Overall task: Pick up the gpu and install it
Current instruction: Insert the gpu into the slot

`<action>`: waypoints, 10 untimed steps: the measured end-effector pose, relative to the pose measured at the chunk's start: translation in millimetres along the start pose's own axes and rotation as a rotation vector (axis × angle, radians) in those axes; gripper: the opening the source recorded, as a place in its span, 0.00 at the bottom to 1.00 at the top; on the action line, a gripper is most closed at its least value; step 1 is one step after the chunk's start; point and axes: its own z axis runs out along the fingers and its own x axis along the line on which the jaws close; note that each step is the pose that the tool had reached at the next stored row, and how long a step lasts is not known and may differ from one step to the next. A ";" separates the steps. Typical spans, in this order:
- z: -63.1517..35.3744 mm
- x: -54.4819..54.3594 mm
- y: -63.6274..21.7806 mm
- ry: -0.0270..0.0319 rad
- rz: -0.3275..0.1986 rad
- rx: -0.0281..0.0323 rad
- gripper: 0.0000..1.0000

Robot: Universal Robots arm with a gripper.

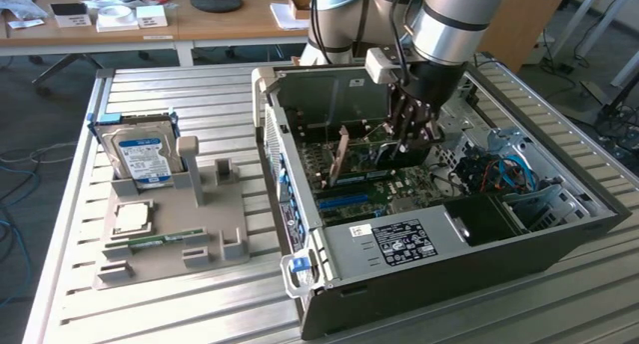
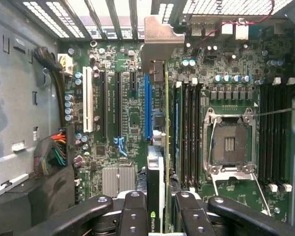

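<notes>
Clamped in the gripper (image 2: 157,201): the gpu (image 2: 155,167), held on edge inside the computer case (image 1: 499,269), over the green board (image 2: 132,123) by the blue slot (image 2: 147,108). Looks like the putting-in step. Likely needs lining up straight with the slot and a soft push down

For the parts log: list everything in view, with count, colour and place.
table: one, silver slats, under everything
computer case: one, dark grey, open, exterior view's right
motherboard: one, green, inside the case
gpu: one, black with silver bracket, edge-on above the motherboard
blue slot: one, beside the gpu
processor socket: one, silver, on the motherboard
tray: one, grey, exterior view's left
hard drive: one, silver with blue label, upright in the tray
processor chip: one, silver, flat on the tray
memory stick: one, green, in the tray
gripper: one, black, inside the case, shut on the gpu
</notes>
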 end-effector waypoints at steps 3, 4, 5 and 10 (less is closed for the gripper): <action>0.1 0.1 3.1 0.0001 0.000 0.0000 0.27; 0.1 0.1 3.8 0.0001 0.000 0.0000 0.27; 0.1 0.1 4.5 0.0002 0.000 0.0000 0.27; 0.0 1.4 5.6 0.0002 0.000 -0.0001 0.27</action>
